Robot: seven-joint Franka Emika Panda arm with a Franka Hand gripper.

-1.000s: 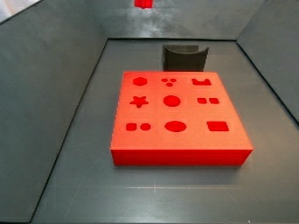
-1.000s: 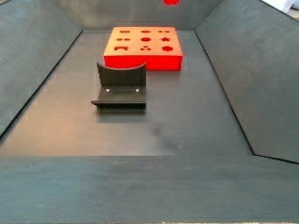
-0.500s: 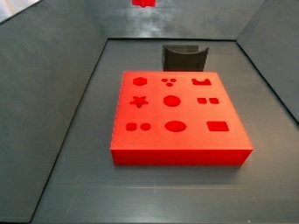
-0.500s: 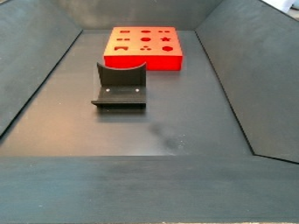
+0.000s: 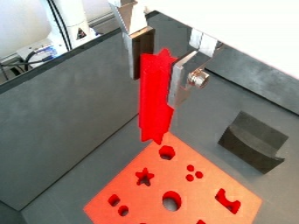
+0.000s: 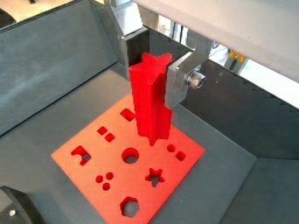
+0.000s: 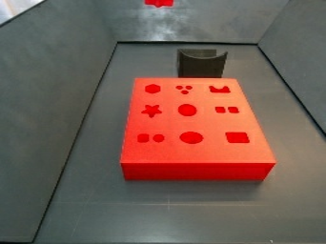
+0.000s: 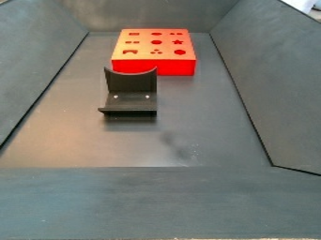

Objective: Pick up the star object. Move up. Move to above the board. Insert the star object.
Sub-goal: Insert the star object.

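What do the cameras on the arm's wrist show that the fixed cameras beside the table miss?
Only the wrist views show the gripper: its silver fingers are clamped on the star object, a tall red peg hanging high above the board.

Only the side views show the whole floor and the board's full outline. One of them catches just a red scrap at its top edge; the gripper itself is out of frame.

Both kinds of view show the board with its shaped holes, including the star hole, and the dark fixture standing apart from it.

No legible text, labels, numbers or signs anywhere, except a warning triangle on the white robot arm in the background.
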